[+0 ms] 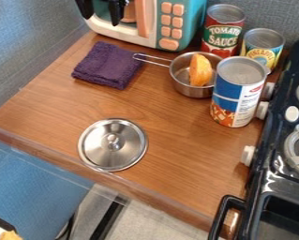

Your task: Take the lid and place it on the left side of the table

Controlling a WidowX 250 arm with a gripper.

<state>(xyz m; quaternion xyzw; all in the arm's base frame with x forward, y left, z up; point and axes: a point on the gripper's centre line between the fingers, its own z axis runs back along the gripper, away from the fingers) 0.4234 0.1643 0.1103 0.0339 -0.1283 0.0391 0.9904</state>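
End effector (101, 9) is seen at the top left, in front of the microwave (194, 21) (teal and cream plastic, pinkish buttons). Its two black fingers are spread well apart, and nothing is gripped.

Lid (130, 152): round, polished metal, smooth rim, laid flat with its small knob up. It is placed on the left part of the counter (176, 145), right by the front edge (the rim is nearly at the lip). Counter is finished in brown wood grain, and its front edge is run on a diagonal.

A strip of wood is left between lid and cloth (108, 64), and a wider one between lid and stove (263, 171). Cloth is dark purple, nubby, folded into a thick pad with soft corners. Pan (183, 84) is metal, round-walled; its wire handle is pointed left, overlapping the cloth's edge in view. A curved orange piece (201, 70) is held in the pan.

Tighter at the back right: tall can (239, 96), red can (223, 30) and yellow can (264, 44) are grouped around the pan. Stove is glossy black, with pale rounded knobs faced toward the counter.
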